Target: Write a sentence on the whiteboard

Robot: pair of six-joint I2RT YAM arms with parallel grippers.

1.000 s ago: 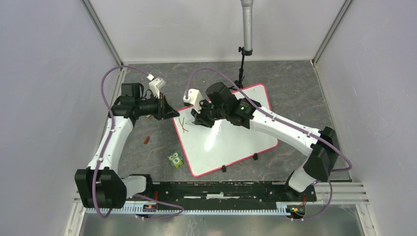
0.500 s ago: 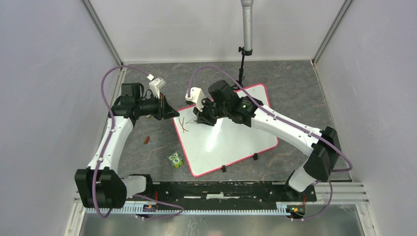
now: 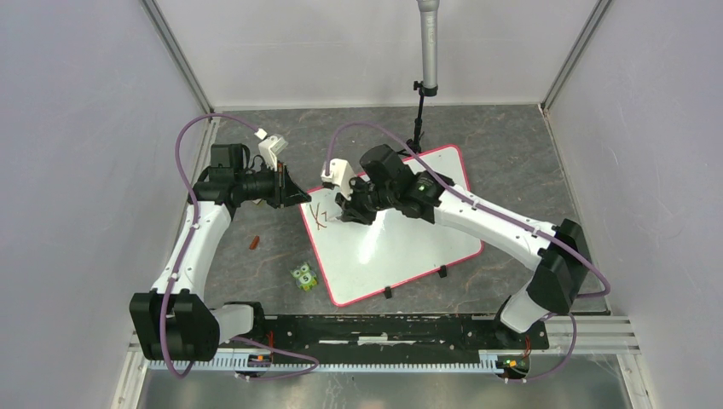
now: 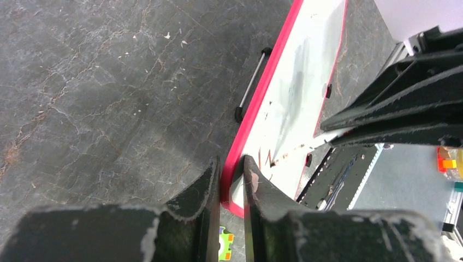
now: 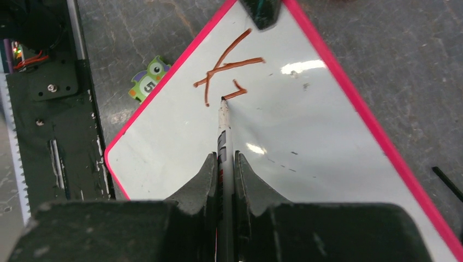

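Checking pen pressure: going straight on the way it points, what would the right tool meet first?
The large white red-framed whiteboard, by the brownish-red strokes; the tip of its thin white marker seems to touch it.

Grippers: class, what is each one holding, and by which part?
Right gripper: a marker, by its barrel. Left gripper: the whiteboard, by its red frame.

On the dark marbled table [image 3: 511, 145] we see a green owl piece [image 3: 303, 276] toward the near edge, a small reddish stub [image 3: 254, 243] nearer the left edge, and a grey pole [image 3: 428, 47] at the far edge.
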